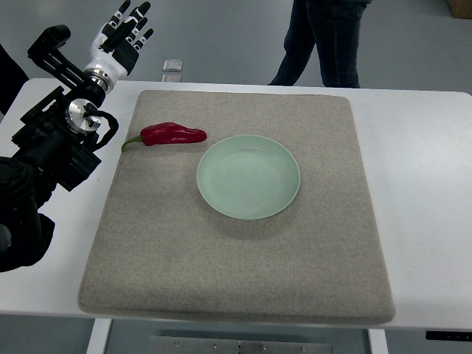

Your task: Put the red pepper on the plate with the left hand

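One red pepper [172,134] lay on the grey mat [236,280], just left of the plate [248,177]; the left hand [124,35] hovered well apart beyond the table's far-left corner, fingers spread, empty.

- A robot lab or test room.
- A plain white surface [413,184] carries a grey mat [236,280].
- The floor [221,37] is bare grey.
- A person's legs [324,44] stand behind the surface.
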You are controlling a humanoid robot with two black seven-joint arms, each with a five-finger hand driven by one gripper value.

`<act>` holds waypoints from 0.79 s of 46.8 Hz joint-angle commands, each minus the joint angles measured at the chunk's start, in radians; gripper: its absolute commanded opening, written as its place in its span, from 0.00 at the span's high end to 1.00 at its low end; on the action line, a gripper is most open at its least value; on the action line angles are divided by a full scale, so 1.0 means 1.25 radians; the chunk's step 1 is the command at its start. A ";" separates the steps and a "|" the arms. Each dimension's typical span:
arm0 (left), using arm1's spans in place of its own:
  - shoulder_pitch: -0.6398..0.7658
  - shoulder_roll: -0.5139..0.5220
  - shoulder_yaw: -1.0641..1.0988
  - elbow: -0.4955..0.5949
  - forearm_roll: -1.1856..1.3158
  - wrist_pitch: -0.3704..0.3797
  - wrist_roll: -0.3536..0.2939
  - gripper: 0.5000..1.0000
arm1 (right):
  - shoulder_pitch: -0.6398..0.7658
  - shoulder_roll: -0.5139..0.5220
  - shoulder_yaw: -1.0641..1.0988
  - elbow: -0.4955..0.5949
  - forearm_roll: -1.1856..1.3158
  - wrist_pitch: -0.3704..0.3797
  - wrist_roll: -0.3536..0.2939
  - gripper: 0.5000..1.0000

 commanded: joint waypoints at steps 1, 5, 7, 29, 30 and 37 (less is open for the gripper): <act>0.002 0.000 0.000 0.000 0.000 0.000 0.000 0.02 | 0.000 0.000 0.000 0.001 0.000 0.000 0.000 0.14; 0.000 0.000 0.000 0.000 0.000 0.001 -0.013 0.03 | 0.000 0.000 0.000 0.000 0.001 0.000 0.000 0.14; 0.000 0.000 0.000 0.000 0.000 0.001 -0.031 0.03 | 0.000 0.000 0.000 0.000 0.000 0.000 0.000 0.14; -0.001 0.000 0.001 0.001 0.001 0.001 -0.032 0.02 | 0.000 0.000 0.001 0.000 0.001 0.000 0.000 0.14; -0.001 0.000 0.001 0.001 0.001 0.001 -0.032 0.02 | 0.000 0.000 0.001 0.000 0.000 0.000 0.000 0.14; 0.002 0.000 0.001 0.000 0.004 0.007 -0.029 0.03 | 0.000 0.000 0.000 0.000 0.000 0.000 0.000 0.14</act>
